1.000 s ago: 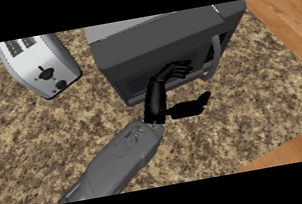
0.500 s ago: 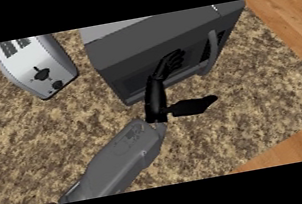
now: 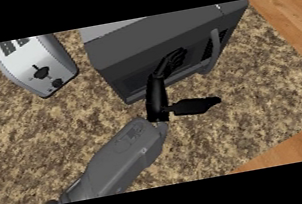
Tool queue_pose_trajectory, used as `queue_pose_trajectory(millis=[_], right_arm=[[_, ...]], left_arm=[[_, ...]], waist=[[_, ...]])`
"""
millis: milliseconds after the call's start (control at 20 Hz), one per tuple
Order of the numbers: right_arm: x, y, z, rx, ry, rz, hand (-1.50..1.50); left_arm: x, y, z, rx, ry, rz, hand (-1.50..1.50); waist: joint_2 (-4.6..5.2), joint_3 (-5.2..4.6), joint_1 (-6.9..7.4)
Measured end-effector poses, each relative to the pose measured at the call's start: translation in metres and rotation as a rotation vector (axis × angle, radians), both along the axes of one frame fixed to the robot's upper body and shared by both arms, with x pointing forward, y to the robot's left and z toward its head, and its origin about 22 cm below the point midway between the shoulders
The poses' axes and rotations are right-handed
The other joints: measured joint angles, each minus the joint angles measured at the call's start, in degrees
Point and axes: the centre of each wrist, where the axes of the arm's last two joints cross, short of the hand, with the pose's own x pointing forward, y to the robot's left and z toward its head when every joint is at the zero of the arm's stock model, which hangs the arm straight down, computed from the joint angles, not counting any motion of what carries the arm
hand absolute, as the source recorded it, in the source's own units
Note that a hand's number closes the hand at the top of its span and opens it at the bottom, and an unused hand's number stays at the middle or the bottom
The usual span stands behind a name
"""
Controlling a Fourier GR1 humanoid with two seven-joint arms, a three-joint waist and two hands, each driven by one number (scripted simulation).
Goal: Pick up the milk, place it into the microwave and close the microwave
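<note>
The microwave [image 3: 163,46] sits in the upper middle of the frame, a dark grey box with its door facing down toward the lower edge and a pale vertical handle [image 3: 213,47] on the right side of that door. The door looks shut, or very nearly so. No milk showing anywhere I can spot, so can't tell where it is.

The left hand [image 3: 158,92] comes up from the lower left on a grey forearm [image 3: 116,163] and reaches to the door front, just left of the handle. Fingers [image 3: 171,62] run mostly straight up with the tips bent a bit against the door face, and the thumb [image 3: 193,105] sticks out sideways to the right, well away from them. So it's a spread hand with nothing in it, pressing on the door.

Upper left there's a silver toaster [image 3: 33,64], tilted, well apart from the microwave. Everything rests on a speckled brown counter [image 3: 33,140], with wood floor [image 3: 294,23] along the right side and lower right corner.
</note>
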Motion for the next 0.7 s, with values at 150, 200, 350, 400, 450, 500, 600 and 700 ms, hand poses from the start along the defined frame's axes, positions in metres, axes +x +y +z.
queue_pose_trajectory(millis=[150,200,350,400,450,500,600,700], right_arm=[[0.002,-0.001,0.003,-0.006,-0.01,-0.005,1.5],[0.003,0.0,0.003,-0.008,-0.012,-0.005,1.5],[0.005,-0.001,0.006,-0.012,-0.02,-0.01,1.5],[0.006,-0.001,0.008,-0.017,-0.024,-0.009,1.5],[0.008,0.002,-0.003,0.044,0.004,0.02,-1.5],[0.01,0.005,-0.013,0.095,0.032,0.045,-1.5],[0.013,0.009,-0.026,0.165,0.085,0.084,-1.5],[0.015,0.01,-0.034,0.215,0.12,0.111,-1.5]], left_arm=[[0.001,0.0,0.0,-0.007,-0.008,0.002,-1.5],[0.001,-0.001,0.0,-0.008,-0.013,0.001,-1.5],[0.001,-0.001,0.0,-0.012,-0.02,0.002,-1.5],[0.001,-0.001,0.0,-0.013,-0.023,0.001,-1.5],[0.001,-0.002,0.0,-0.013,-0.028,-0.007,-1.5],[0.001,-0.003,0.001,-0.016,-0.029,-0.011,-1.5],[0.001,-0.004,0.002,-0.02,-0.034,-0.018,-1.5],[0.001,-0.004,0.003,-0.025,-0.038,-0.021,-1.5]], waist=[[0.17,0.06,-0.1],[0.24,0.07,-0.04],[0.34,0.1,0.05],[0.35,0.1,0.05],[0.55,0.21,0.32],[0.68,0.29,0.5],[0.91,0.33,0.72],[1.07,0.34,0.81]])
